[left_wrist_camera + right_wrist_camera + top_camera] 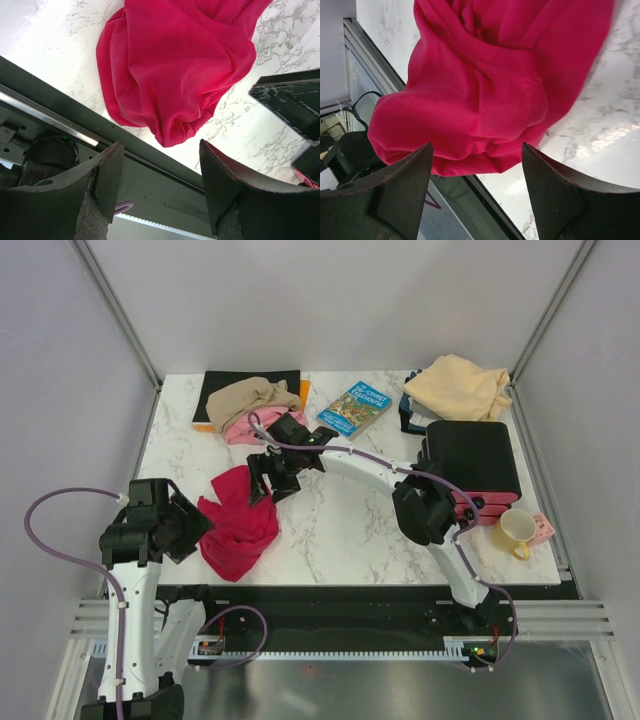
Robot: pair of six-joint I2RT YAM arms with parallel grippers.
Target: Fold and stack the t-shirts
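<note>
Released on both sides, gaping and empty at the left gripper (pixel 190 528) and the right gripper (pixel 262 480) alike, with the crimson t-shirt (pixel 238 525) crumpled just ahead of the left fingertips and directly beneath the right ones. Likely to pinch several bunched layers at once, or to drag the heap off the near edge of the table (pixel 350 530), if closed blindly. Shown only from the top: tan-brown t-shirt (pixel 250 398), pink t-shirt (pixel 250 428) and peach-cream t-shirt (pixel 460 388), well beyond the right gripper; only from the wrists, deep creases.

The only lettering in view is a white title on the cover of the blue illustrated book (pixel 354 408), lying toward the far side of the desk (pixel 360 530), and it is too small to read.
</note>
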